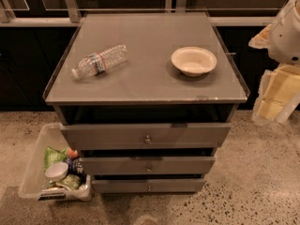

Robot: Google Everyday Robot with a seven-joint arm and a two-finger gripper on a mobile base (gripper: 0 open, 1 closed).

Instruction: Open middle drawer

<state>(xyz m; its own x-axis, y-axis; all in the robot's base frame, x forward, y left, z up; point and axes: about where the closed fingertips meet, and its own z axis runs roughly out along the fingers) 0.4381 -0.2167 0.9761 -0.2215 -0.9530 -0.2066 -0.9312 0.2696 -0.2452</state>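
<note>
The grey cabinet [61, 90] has three drawer fronts stacked at its front. The middle drawer [112, 166] is the second one, with a small round metal knob [148, 168] at its centre. A narrow dark gap shows above its front, and none of its interior shows. The taller top drawer [103, 135] is above it and the narrow bottom drawer [122, 186] is below it. My gripper [273, 97] is at the right edge of the view, beside the cabinet's right side, above and well to the right of the knob, touching nothing.
A clear plastic water bottle [99, 60] lies on its side on the cabinet top, and a white paper bowl [193, 60] stands to its right. A clear bin [33, 165] with snacks and a small bowl sits on the speckled floor left of the drawers. Dark glazed panels stand behind the cabinet.
</note>
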